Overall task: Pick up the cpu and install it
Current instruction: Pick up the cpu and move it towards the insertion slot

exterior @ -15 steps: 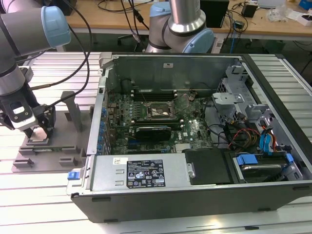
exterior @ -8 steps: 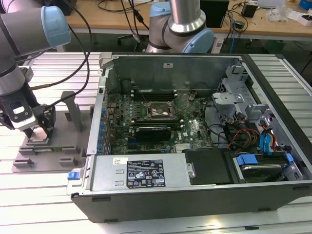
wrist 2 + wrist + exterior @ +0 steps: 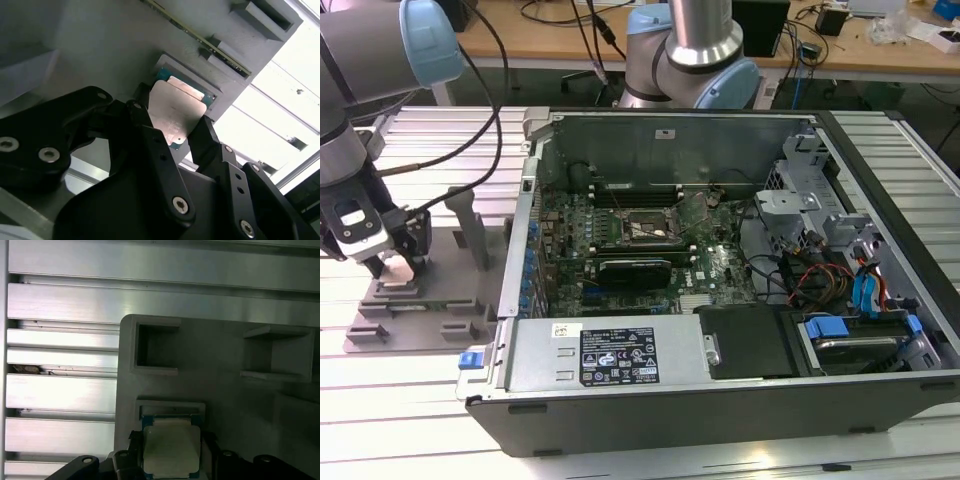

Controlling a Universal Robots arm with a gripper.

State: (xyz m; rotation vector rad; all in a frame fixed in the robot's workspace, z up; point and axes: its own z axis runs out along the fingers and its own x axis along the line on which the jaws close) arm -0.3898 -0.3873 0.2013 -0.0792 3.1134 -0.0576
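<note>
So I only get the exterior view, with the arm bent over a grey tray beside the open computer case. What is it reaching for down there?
Observer: In the second wrist view the gripper is right at the cpu, a small silvery square chip.
Operator: Is it just lying loose on the tray?
Observer: No; the first wrist view shows it at a square framed pocket of the grey tray.
Operator: Are there more pockets?
Observer: Yes, another square recess lies just beyond it.
</note>
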